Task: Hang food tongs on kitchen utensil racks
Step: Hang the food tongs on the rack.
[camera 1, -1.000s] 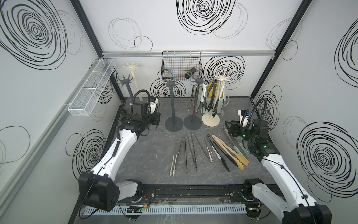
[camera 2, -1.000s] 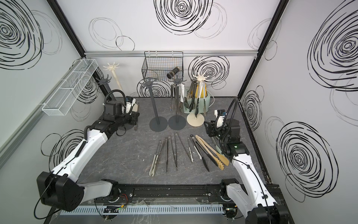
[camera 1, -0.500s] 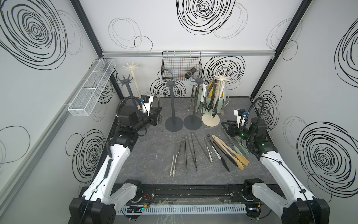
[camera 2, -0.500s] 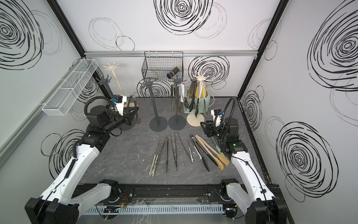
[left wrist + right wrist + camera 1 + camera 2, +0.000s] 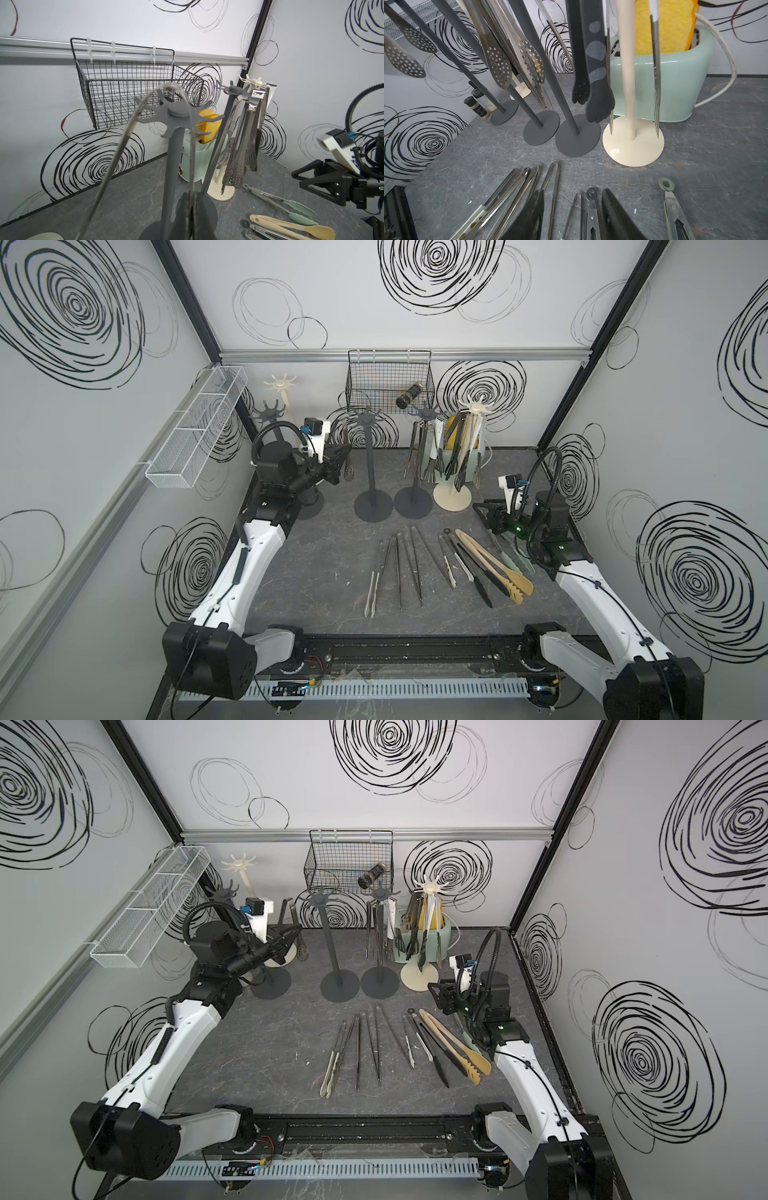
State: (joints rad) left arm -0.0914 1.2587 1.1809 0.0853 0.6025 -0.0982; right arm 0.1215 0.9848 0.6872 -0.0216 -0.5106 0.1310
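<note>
Fingers (image 5: 200,216) of the left gripper (image 5: 192,197) are pinching one arm of a pair of steel tongs (image 5: 113,166), with no gap showing between them. The tongs are standing bend-up in the grip, with the free arm splaying off to one side. In the left wrist view the bend is overlapping the crown of the bare dark grey rack (image 5: 174,162). Both top views are showing it just beside that crown and not yet hooked.

Hanging is judged to be the step in hand. To do it well, the bend should be clearing the crown first, then lowering over a single prong so that the two arms are straddling it. The pole is looking slim on a small round base, so a sideways knock from the free arm is likely to rock it. Release is best made only once the prong is bearing the weight.

The left forearm is sloping up from the near left corner, and the wrist is holding the gripper roughly level, pointing toward the back row. The right gripper (image 5: 572,199) is hovering low, jaws apart and nothing between them, over the loose tongs (image 5: 519,185) lying on the table (image 5: 316,572).
</note>
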